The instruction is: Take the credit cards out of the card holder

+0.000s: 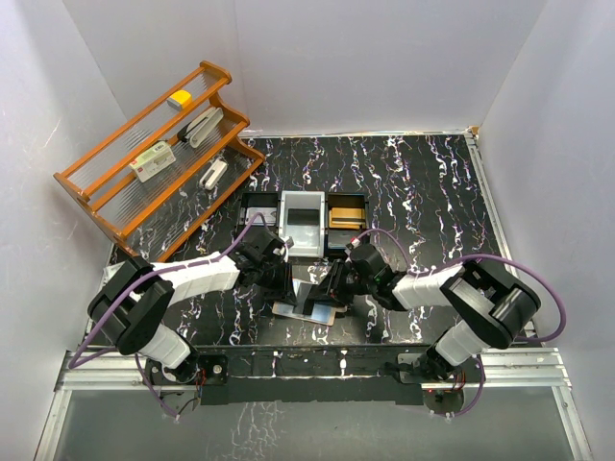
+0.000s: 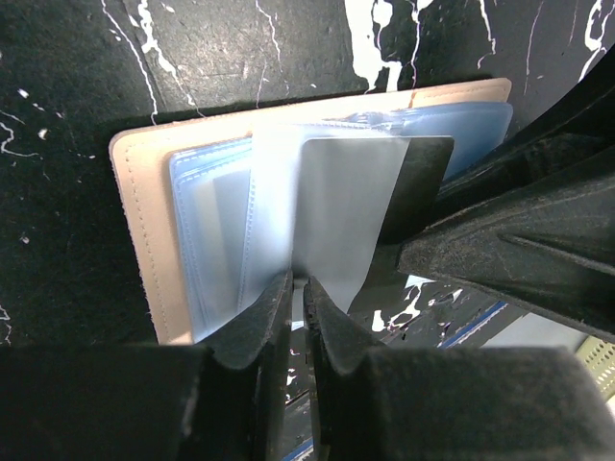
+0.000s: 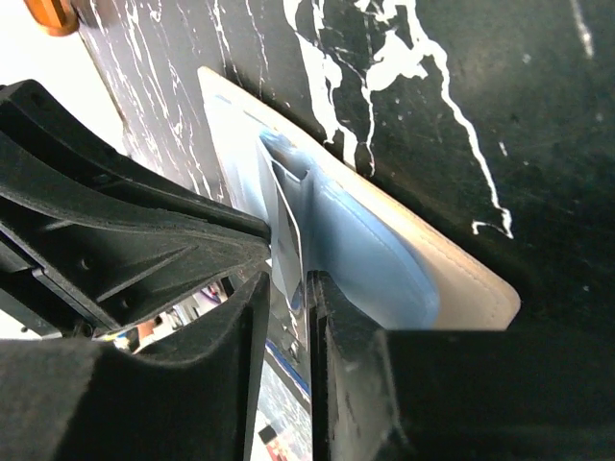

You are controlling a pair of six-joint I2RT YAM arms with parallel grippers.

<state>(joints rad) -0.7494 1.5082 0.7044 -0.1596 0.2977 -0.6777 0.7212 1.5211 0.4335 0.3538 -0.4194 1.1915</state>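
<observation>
We are mid-extraction: the card holder [image 2: 135, 230] lies open flat, the left gripper [image 2: 298, 307] at its ten o'clock nearly closed on a clear sleeve [image 2: 274, 192], the right gripper [image 3: 288, 317] at two o'clock opening around a sleeve [image 2: 346, 202]. Next, we judge, the right pulls while the left anchors.

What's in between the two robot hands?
A see-through sleeve of the open card holder, seemingly with a greyish card, stands between the left gripper and the right gripper. The left wrist view shows it best.
</observation>
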